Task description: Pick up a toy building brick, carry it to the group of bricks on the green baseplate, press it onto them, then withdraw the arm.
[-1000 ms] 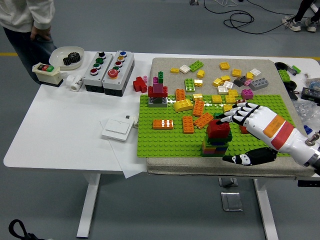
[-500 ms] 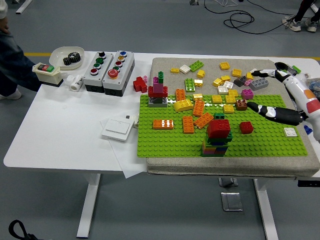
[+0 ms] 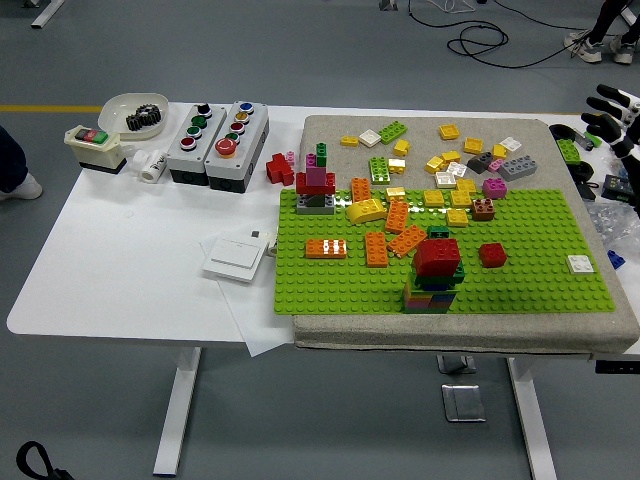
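Two brick stacks on green baseplate; one right hand at edge, fingers spread, empty.

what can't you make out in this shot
- Right robot hand, head view: only dark fingers show at the right edge; the frame cuts off the rest.
- Dark items in the white bowl: too small to identify.

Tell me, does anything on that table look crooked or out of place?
The red brick capping the multicoloured stack on the green baseplate sits tilted, not flush. Otherwise loose bricks are merely scattered, nothing spilled or broken.
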